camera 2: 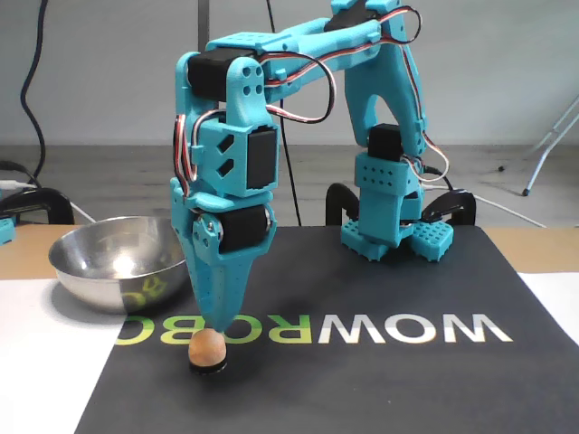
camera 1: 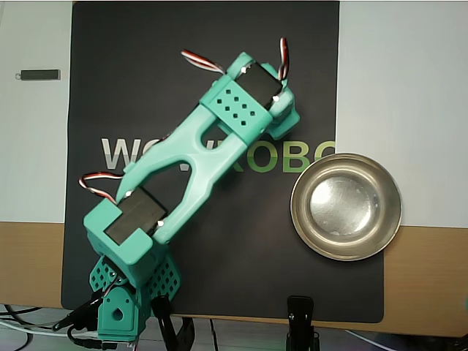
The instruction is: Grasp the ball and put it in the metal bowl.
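The turquoise plastic two-finger gripper points straight down, its tip just above the small, smooth, tan wooden-looking ball; the fingers look pressed together into one point, holding nothing. In the fixed view the ball sits near the front left of the black mat on a small dark base, right of the shiny round steel bowl. It looks light, hard and slippery, so it likely needs gripping across its widest part. The arm hides it in the overhead view.

Shiny steel bowl, matt wood-like ball
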`<state>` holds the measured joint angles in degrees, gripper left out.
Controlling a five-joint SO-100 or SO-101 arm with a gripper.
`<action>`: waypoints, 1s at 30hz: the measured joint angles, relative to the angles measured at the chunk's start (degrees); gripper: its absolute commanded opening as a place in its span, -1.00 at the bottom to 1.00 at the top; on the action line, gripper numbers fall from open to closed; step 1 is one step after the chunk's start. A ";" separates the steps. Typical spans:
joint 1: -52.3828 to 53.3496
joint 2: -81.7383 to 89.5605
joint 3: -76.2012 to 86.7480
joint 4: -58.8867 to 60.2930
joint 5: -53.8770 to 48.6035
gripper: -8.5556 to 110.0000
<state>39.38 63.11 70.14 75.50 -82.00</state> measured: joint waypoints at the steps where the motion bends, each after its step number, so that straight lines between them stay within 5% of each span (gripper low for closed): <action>1: 0.00 0.00 0.00 0.00 0.00 -0.44; 7: 0.00 0.00 0.00 0.00 0.00 -0.42; 11: 0.00 0.00 0.00 0.00 0.00 -0.23; 30: 1.05 -0.35 0.00 0.00 0.00 -0.21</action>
<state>40.43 62.75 70.14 75.50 -82.00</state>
